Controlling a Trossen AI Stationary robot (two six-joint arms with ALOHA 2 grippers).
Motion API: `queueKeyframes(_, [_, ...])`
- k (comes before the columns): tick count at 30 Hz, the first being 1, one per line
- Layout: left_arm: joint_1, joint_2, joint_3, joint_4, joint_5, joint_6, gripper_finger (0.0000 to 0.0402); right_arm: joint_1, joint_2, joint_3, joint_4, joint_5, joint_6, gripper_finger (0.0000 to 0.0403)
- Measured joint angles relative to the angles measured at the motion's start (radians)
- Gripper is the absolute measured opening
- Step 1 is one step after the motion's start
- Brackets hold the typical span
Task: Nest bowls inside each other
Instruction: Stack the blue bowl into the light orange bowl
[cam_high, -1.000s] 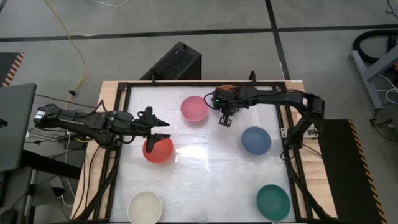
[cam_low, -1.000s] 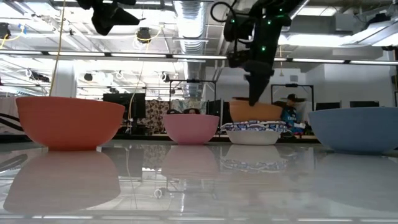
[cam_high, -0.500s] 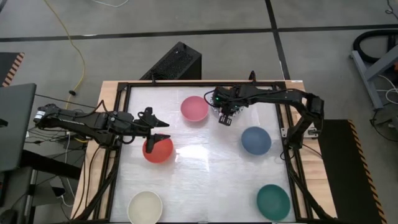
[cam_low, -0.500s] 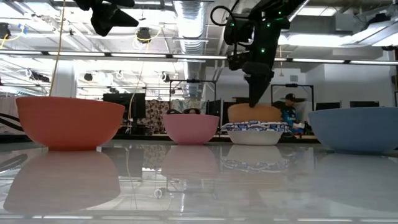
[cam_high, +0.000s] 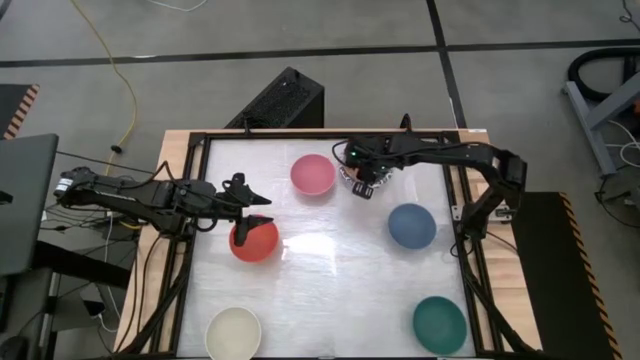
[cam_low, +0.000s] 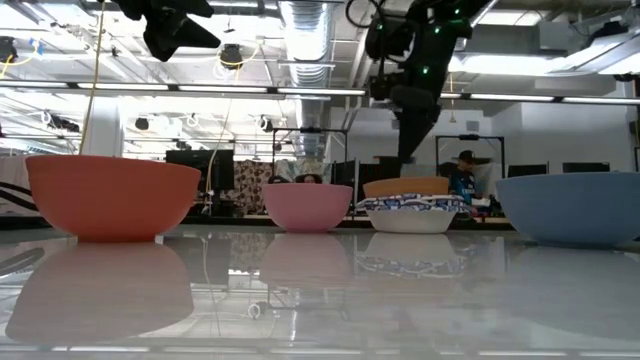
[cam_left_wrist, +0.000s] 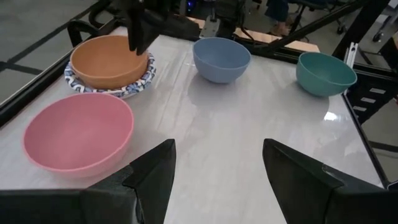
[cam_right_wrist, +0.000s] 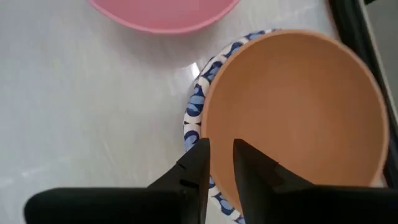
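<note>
Spreading across a glossy white table (cam_high: 330, 290): red bowl (cam_high: 254, 240) at left, pink bowl (cam_high: 312, 174) far centre, blue bowl (cam_high: 411, 225) at right, teal bowl (cam_high: 440, 323) near right, cream bowl (cam_high: 233, 333) near left. Sitting just right of the pink one: orange bowl (cam_left_wrist: 109, 61) nested in a blue-patterned white bowl (cam_left_wrist: 139, 79), its rim showing in part.

Hovering over that stack: right gripper (cam_right_wrist: 221, 163), fingers parted a little with the orange rim below them, gripping nothing that can be seen. Waiting above the red bowl: left gripper (cam_left_wrist: 214, 171), fingers spread wide and empty.

Judging by look: stiff, light, thin-walled bowls, smooth and probably slippery on this slick surface. Best pinching a rim, one finger inside and one outside; likely sliding if pushed sideways.
</note>
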Motion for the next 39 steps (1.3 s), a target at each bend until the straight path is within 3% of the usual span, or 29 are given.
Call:
queueKeyframes(6, [-0.001, 0.0, 0.0, -0.012, 0.0, 0.0, 0.0231, 0.06, -0.127, -0.008, -0.044, -0.026, 0.058, 0.0093])
queueKeyframes(9, [-0.012, 0.0, 0.0, -0.029, -0.002, 0.003, 0.0231, 0.126, -0.226, -0.075, -0.095, -0.015, 0.156, 0.0093])
queueKeyframes(15, [-0.038, 0.0, 0.0, -0.008, 0.0, 0.006, 0.0231, 0.264, -0.396, -0.285, -0.192, 0.005, 0.539, 0.0093])
queueKeyframes(18, [-0.047, 0.0, 0.0, 0.016, -0.001, -0.002, 0.0231, 0.305, -0.44, -0.371, -0.268, 0.045, 0.803, 0.0093])
queueKeyframes(23, [-0.059, 0.0, 0.0, 0.019, 0.0, -0.009, 0.0231, 0.362, -0.487, -0.421, -0.436, 0.151, 1.093, 0.0093])
queueKeyframes(29, [-0.072, 0.0, 0.0, 0.019, 0.0, -0.017, 0.0231, 0.365, -0.503, -0.421, -0.485, 0.212, 1.191, 0.0093])
queueKeyframes(39, [-0.086, 0.0, 0.0, 0.016, 0.0, -0.016, 0.0231, 0.34, -0.451, -0.523, -0.461, 0.151, 1.184, 0.0111])
